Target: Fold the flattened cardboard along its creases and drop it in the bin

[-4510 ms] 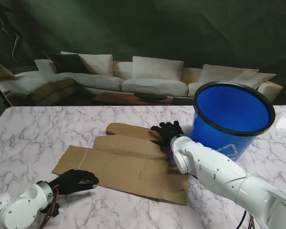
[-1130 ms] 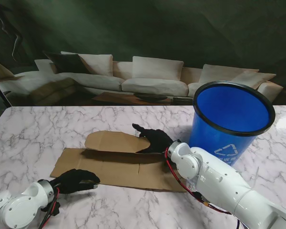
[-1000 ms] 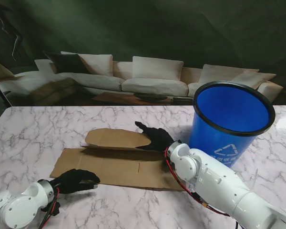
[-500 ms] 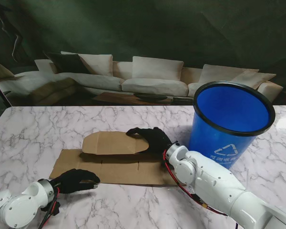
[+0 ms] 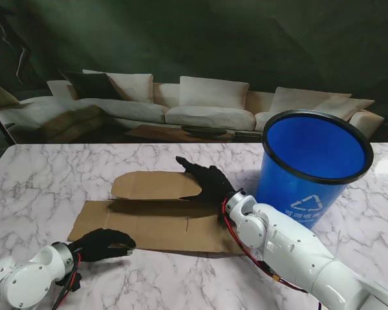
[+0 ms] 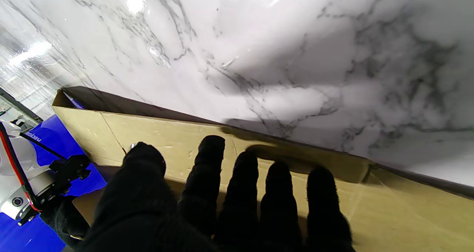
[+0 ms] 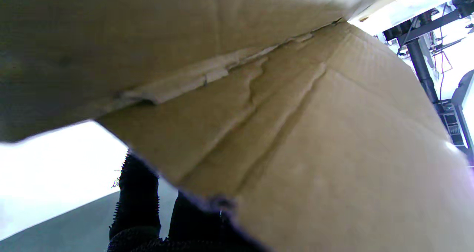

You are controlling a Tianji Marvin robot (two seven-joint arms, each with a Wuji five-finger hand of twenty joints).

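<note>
The brown flattened cardboard lies on the marble table. Its far flap is raised and bent over toward me, hovering above the base sheet. My right hand, in a black glove, grips that flap at its right end, with one finger pointing left past the flap's far edge. In the right wrist view the cardboard fills the picture and hides most of the fingers. My left hand is held half curled at the near left edge, its fingers bent over the cardboard.
A blue bin with a black rim stands upright at the right, close to my right forearm. The bin also shows in the left wrist view. Bare marble lies beyond the cardboard. A sofa backdrop stands behind the table.
The right hand lifted the far flap off the table and swung it toward me and to the left. In the last half second its fingers straightened a little. The left hand stayed put.
</note>
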